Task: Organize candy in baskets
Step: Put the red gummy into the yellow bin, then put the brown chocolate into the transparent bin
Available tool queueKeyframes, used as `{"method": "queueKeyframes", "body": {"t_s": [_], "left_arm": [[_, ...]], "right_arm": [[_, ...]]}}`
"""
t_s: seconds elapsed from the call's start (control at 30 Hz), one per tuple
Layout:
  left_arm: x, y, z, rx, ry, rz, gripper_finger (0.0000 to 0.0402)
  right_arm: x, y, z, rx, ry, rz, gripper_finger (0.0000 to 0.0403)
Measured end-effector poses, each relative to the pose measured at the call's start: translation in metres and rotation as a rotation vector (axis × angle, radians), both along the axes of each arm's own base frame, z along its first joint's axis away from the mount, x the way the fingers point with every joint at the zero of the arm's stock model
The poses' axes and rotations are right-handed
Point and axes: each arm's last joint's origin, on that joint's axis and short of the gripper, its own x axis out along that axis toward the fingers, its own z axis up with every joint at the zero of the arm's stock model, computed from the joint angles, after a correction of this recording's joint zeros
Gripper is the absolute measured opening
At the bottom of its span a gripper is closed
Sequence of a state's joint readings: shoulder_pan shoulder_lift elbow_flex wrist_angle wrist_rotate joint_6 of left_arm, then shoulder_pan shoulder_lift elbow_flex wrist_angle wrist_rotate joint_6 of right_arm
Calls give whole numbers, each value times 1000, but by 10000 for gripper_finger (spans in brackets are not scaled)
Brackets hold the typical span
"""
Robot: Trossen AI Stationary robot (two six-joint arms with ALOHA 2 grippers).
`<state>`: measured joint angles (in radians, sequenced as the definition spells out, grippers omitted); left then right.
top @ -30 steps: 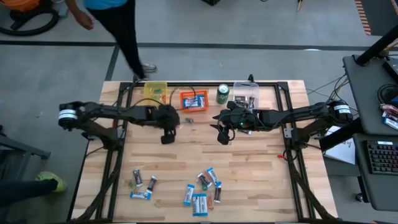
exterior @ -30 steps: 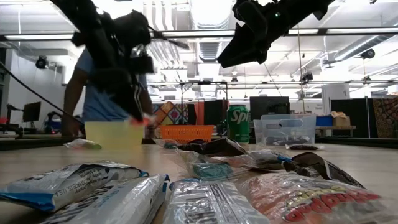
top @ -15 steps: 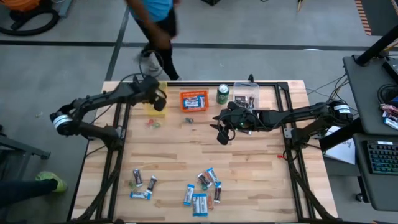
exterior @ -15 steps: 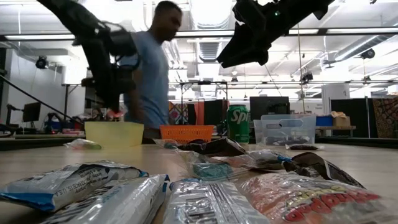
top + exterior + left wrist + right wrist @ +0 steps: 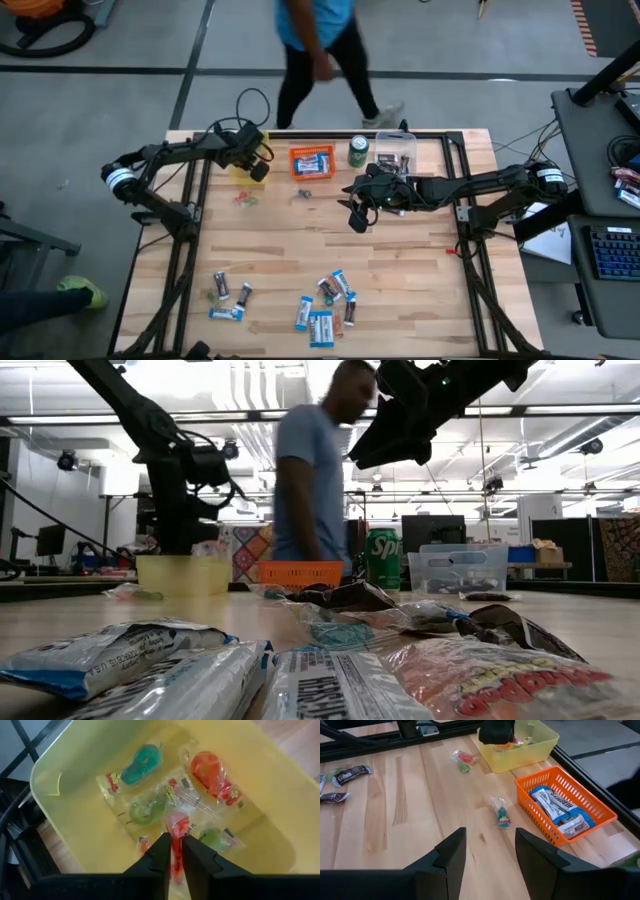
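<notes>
— Where is the red sweet (image 5: 176, 831)?
— Pinched in the left gripper (image 5: 173, 851) above the yellow bin (image 5: 75, 760); only the wrist view shows it.
— The right gripper (image 5: 485, 851)?
— Open, empty, mid-table near the orange bin (image 5: 600, 806).

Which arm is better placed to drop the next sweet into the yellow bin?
The left. Its tool hangs over the yellow bin, shut on a red sweet. The right tool is open and empty, over bare table near the orange basket.

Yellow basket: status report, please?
Left gripper over yellow basket, shut on red candy. Right gripper open, mid-table. Nothing in the way.
</notes>
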<state>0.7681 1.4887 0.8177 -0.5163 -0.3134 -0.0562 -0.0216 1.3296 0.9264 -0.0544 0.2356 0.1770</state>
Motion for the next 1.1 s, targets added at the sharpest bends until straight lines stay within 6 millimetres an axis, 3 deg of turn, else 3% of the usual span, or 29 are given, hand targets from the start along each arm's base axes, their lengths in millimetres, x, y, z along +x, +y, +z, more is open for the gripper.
{"method": "queueKeyframes", "body": {"t_s": [0.27,0.47,0.8,1.1], "left_arm": [[-3,-7,11,-24,-43,-46,89],[2,-21,30,-39,-183,-132,104],[16,-62,56,14,-289,-277,105],[32,-104,73,43,-397,-445,105]], "right_arm": [[-2,0,-4,36,36,-22,162],[-12,1,-16,121,172,-85,159],[-45,11,-45,202,550,-183,157],[-74,11,-84,201,715,-256,156]]}}
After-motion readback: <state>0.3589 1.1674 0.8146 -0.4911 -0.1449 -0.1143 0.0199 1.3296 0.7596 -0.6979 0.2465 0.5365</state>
